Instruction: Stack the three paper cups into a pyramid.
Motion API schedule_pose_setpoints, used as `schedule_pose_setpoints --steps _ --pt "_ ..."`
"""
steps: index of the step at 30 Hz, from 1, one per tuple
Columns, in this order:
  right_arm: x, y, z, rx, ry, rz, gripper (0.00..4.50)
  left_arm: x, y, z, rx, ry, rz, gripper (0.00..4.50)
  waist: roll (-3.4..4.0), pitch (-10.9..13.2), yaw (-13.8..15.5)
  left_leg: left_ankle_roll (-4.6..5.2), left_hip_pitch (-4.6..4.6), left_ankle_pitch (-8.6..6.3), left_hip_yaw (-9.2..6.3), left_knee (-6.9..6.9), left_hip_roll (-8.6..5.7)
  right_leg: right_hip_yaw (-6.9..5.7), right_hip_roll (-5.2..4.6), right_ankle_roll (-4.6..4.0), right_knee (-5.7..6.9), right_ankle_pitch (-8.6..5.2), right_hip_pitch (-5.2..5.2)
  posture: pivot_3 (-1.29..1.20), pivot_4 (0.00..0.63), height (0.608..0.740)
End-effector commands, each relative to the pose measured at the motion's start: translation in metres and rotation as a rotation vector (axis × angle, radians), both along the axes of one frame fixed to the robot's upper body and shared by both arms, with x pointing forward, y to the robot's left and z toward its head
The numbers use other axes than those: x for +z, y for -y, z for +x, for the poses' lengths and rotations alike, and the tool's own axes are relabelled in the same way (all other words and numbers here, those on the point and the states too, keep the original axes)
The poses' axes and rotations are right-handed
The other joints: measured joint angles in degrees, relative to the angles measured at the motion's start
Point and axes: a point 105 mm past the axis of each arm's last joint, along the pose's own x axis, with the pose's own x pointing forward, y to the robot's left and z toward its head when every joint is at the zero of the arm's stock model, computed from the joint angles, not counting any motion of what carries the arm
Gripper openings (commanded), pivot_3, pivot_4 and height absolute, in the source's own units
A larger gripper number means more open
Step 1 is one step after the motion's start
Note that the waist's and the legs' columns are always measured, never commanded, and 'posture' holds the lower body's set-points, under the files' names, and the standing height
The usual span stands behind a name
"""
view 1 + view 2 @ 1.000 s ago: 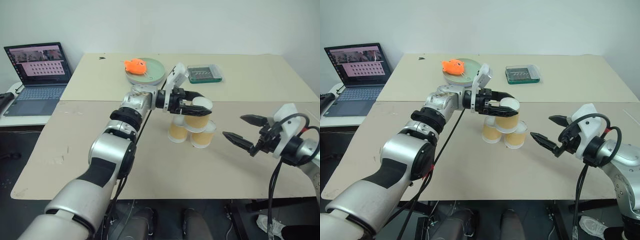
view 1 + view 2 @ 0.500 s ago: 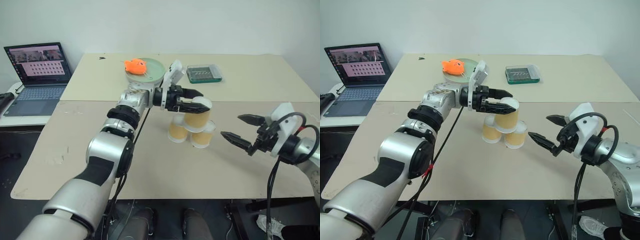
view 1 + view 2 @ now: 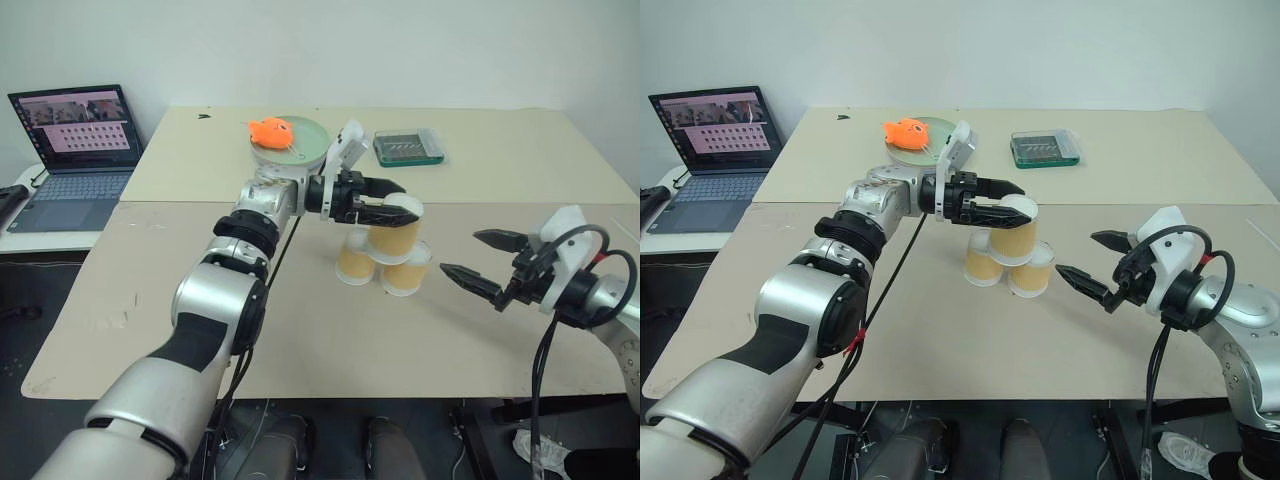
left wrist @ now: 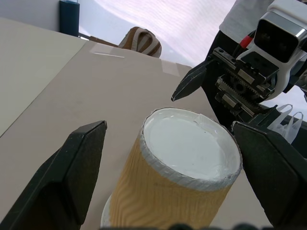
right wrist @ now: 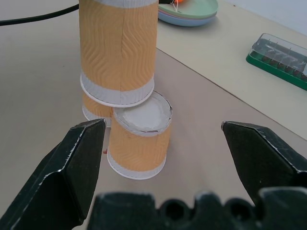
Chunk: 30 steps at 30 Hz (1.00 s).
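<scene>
Since the earlier frame little has moved — left gripper [image 3: 397,208] still brackets the top cup [image 3: 396,231], jaws wide, clear of its sides. Cup rests on two base cups [image 3: 354,260] mid-table. Withdraw level — avoid nudging. Right gripper [image 3: 484,256] waits open.

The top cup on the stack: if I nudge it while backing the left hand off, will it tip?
Probably. The top cup sits upside down across two bottom cups, overhanging one rim. It looks like thin, light paper, so a brush from the open left hand could topple it.
</scene>
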Motion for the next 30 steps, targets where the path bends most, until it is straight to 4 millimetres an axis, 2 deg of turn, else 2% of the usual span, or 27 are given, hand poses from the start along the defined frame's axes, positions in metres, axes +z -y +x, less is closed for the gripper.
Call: schedule_pose_setpoints --steps 1,4,14,20,23,25,28,30 --pt "0.012 -0.001 0.0 0.009 0.063 -0.009 4.5 0.026 0.002 -0.002 -0.021 0.07 -0.037 4.47 0.0 0.0 0.0 0.0 0.0 0.0 0.0 0.0 0.0 0.0 0.0 0.0 0.0 0.0 0.0 0.0 0.15 0.73" --pt "0.012 -0.001 0.0 0.011 0.063 -0.008 4.5 0.028 0.002 -0.002 -0.022 0.075 -0.042 4.47 0.0 0.0 0.0 0.0 0.0 0.0 0.0 0.0 0.0 0.0 0.0 0.0 0.0 0.0 0.0 0.0 0.15 0.73" --pt "0.01 -0.001 0.001 0.011 0.059 -0.007 4.5 0.058 -0.003 -0.001 -0.006 0.112 -0.124 4.47 0.0 0.0 0.0 0.0 0.0 0.0 0.0 0.0 0.0 0.0 0.0 0.0 0.02 0.0 -0.01 0.0 0.15 0.73" --pt "0.01 -0.001 0.001 0.013 0.058 -0.007 4.5 0.078 -0.013 0.004 0.047 0.138 -0.192 4.47 0.0 0.0 -0.1 0.0 0.0 0.0 0.0 0.0 0.0 0.01 0.0 0.0 0.03 0.0 -0.02 0.0 0.15 0.73" --pt "0.01 -0.002 0.0 0.015 0.058 -0.006 4.5 0.099 -0.031 0.011 0.127 0.162 -0.275 4.47 0.0 0.0 -0.2 0.0 0.0 0.0 0.0 0.0 0.0 0.02 0.0 0.0 0.06 0.0 -0.05 0.0 0.15 0.73" --pt "0.009 0.0 0.0 -0.001 0.054 -0.012 4.5 0.118 -0.051 0.015 0.203 0.194 -0.35 4.47 0.0 0.0 -0.4 0.0 0.0 0.0 0.01 0.0 0.0 0.04 0.0 0.0 0.08 0.0 -0.08 0.0 0.15 0.73" --pt "0.009 0.009 -0.001 -0.046 0.061 -0.005 4.5 0.138 -0.098 0.02 0.379 0.215 -0.466 4.47 -0.01 0.0 -0.7 -0.02 -0.11 0.01 0.02 0.0 0.0 0.08 0.0 0.0 0.14 0.0 -0.25 0.0 0.15 0.73" --pt "0.008 0.017 -0.001 -0.095 0.066 -0.002 4.5 0.133 -0.132 0.026 0.569 0.211 -0.488 4.47 0.07 0.0 -1.0 -0.01 -0.1 0.01 0.03 -0.01 0.01 0.09 0.01 -0.01 0.18 0.0 -0.31 0.0 0.15 0.73"
